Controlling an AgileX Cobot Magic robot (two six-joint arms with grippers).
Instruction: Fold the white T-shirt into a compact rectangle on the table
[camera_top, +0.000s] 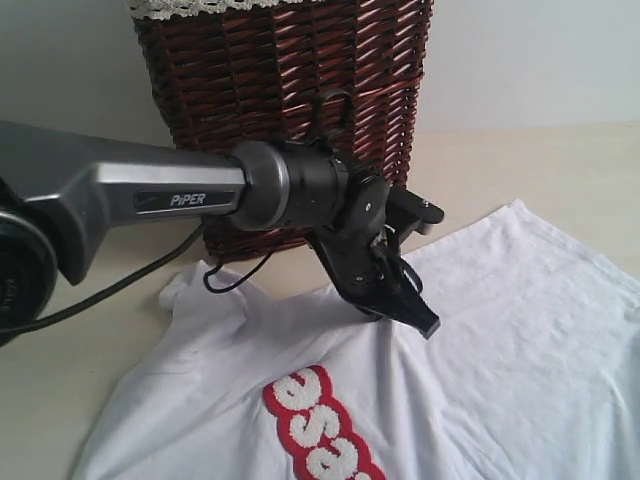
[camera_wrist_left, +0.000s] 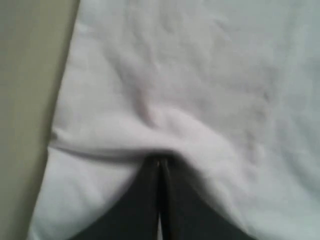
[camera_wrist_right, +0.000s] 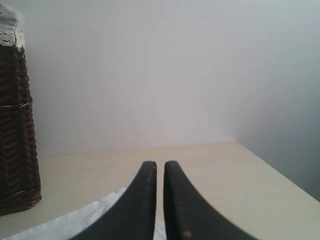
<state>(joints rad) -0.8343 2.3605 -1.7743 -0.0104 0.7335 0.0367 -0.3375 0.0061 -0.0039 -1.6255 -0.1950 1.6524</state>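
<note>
As the left gripper (camera_top: 425, 322) pinches a raised fold of the white T-shirt (camera_top: 520, 330), which lies spread on the table (camera_top: 560, 160) before the wicker basket (camera_top: 250, 80), we should lift slowly and pull evenly; the right gripper (camera_wrist_right: 160, 167) hangs closed and empty.

Soft, even light in all views. The left wrist view is blurred: the soft white cotton T-shirt (camera_wrist_left: 200, 75) looks hazy, greyish. The dark red-brown wicker basket (camera_top: 290, 90) is sharp in the exterior view. The plain pale wall (camera_wrist_right: 150, 75) dims toward its corner.
</note>
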